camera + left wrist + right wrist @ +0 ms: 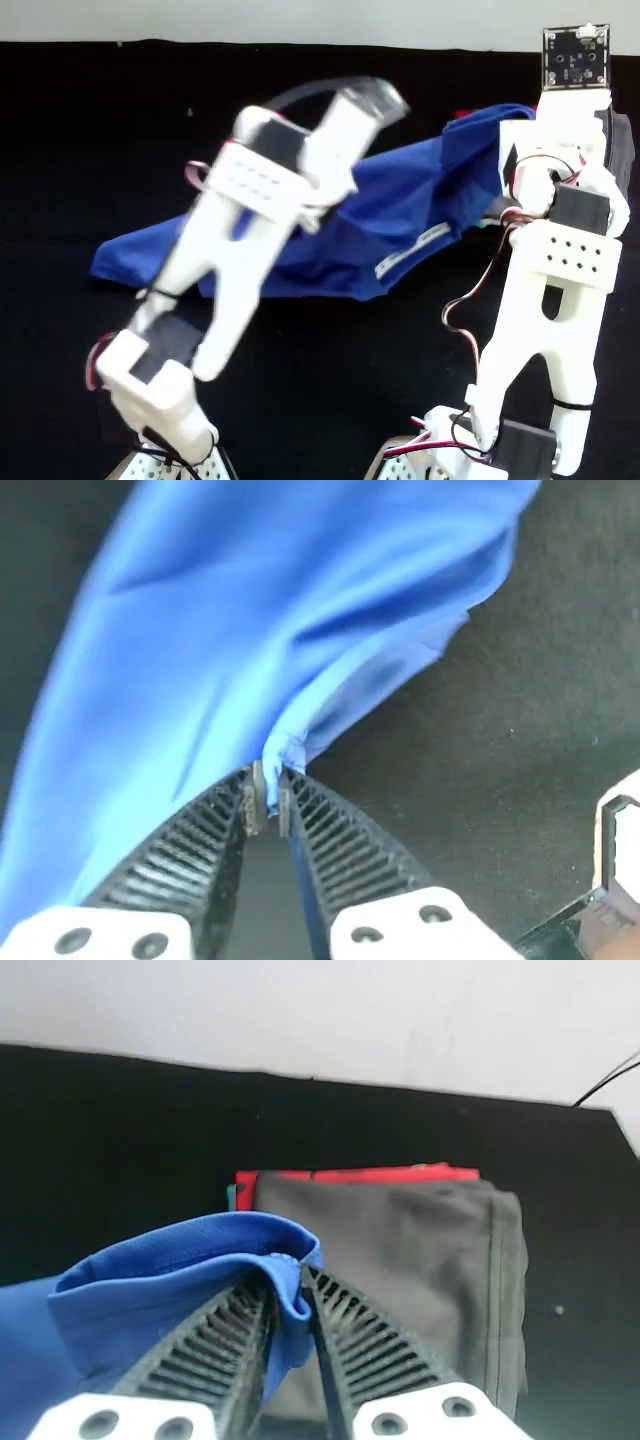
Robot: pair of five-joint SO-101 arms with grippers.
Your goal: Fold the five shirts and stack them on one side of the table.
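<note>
A blue shirt [400, 215] is stretched across the middle of the black table [330, 390], lifted at two points. My left gripper [268, 798] is shut on a pinched fold of the blue shirt [250, 630], which hangs away from it above the table. My right gripper [290, 1285] is shut on another hem of the blue shirt [170, 1270]. Just beyond it lies a stack of folded shirts: a grey one [420, 1260] on top, a red one [350, 1174] under it, and a sliver of green at the edge.
The stack sits at the table's far right side, near its back edge and the white wall [320, 1010]. Both white arms [240, 250] [550, 290] rise from the near edge. Bare black tabletop spreads at the left and front.
</note>
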